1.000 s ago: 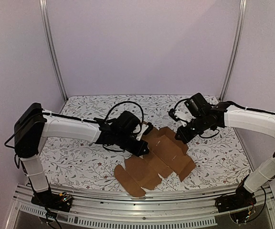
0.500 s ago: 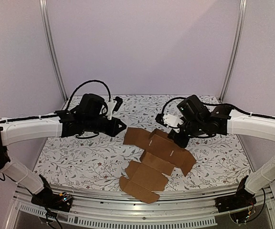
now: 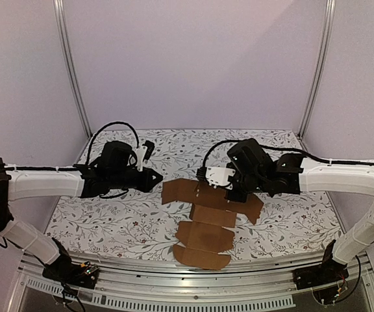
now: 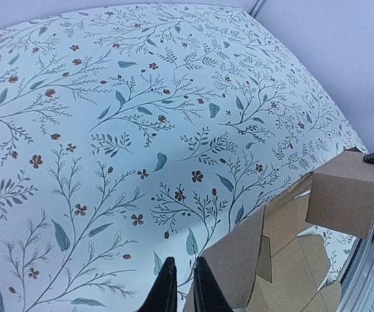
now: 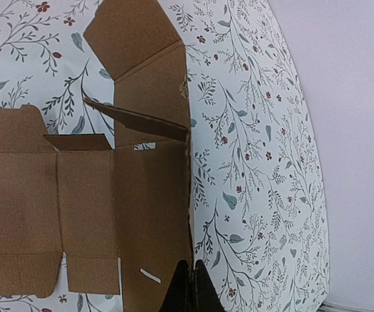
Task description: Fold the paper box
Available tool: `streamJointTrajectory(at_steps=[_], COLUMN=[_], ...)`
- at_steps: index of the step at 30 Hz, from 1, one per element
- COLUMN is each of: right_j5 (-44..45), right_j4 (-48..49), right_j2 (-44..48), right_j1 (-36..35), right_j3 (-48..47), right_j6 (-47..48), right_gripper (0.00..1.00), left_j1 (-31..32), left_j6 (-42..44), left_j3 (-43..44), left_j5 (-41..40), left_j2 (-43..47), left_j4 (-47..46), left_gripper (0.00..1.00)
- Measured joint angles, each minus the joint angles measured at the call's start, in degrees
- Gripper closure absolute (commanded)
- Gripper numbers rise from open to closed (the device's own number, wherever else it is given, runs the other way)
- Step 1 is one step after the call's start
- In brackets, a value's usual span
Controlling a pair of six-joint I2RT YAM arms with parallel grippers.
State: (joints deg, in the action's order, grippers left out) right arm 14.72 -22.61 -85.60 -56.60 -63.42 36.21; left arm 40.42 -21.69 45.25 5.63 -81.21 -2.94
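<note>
Probably light and easily creased, so take box [image 3: 206,218] by a flap edge with narrowly parted, empty left gripper [image 4: 184,273], not closed right gripper [image 5: 188,266].

The brown paper box [image 3: 203,235] lies unfolded, central on the table [image 3: 102,224], one flap apparently raised.

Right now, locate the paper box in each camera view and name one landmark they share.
Top external: paper box unfolded, centre of the picture, lower half.
Left wrist: paper box in the lower right corner.
Right wrist: paper box fills the left and centre.
Shared landmark: the floral tablecloth under it.
</note>
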Motion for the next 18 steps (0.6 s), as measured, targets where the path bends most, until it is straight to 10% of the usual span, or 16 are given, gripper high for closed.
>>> streamJointTrajectory(at_steps=[18], right_j5=[10.9], right_j4=[17.8], right_j2=[-8.1], right_j1=[-3.9], right_j3=[7.9], right_j6=[9.6], right_gripper=[1.0], left_j1=[-1.7], left_j6=[-0.8], left_j3=[-2.2], left_j5=[15.6], left_j2=[-13.7], left_j4=[-15.0], left_gripper=[0.89])
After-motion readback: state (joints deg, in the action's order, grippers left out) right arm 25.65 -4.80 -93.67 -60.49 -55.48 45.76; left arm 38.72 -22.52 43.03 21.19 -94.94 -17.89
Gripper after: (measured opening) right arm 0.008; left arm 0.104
